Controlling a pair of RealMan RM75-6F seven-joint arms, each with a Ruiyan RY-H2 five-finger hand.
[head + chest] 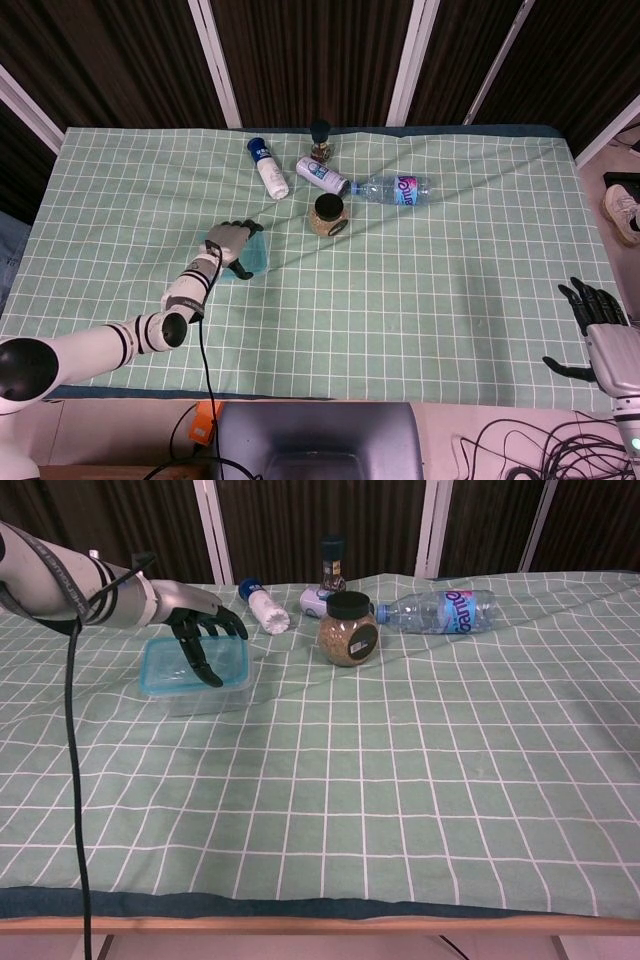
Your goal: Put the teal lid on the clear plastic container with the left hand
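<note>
On the left side of the table, my left robot hand rests fingers-down on the teal lid, which sits on top of the clear plastic container; the dark fingers are spread across the lid's top and press on it rather than wrap around anything, so the hand grasps nothing. In the head view the same hand covers most of the lid, with the white forearm trailing back toward the near left edge. Beyond the container, toward the far edge, a white bottle with a blue cap lies on its side, and just right of it a second small white bottle lies tipped beside an upright dark-capped spice grinder. In front of those stands a round jar with a black lid, upright on the green checked cloth. To its right a clear water bottle lies on its side. Far to the right, off the table's near corner, my right robot hand hangs released, fingers apart and holding nothing.
</note>
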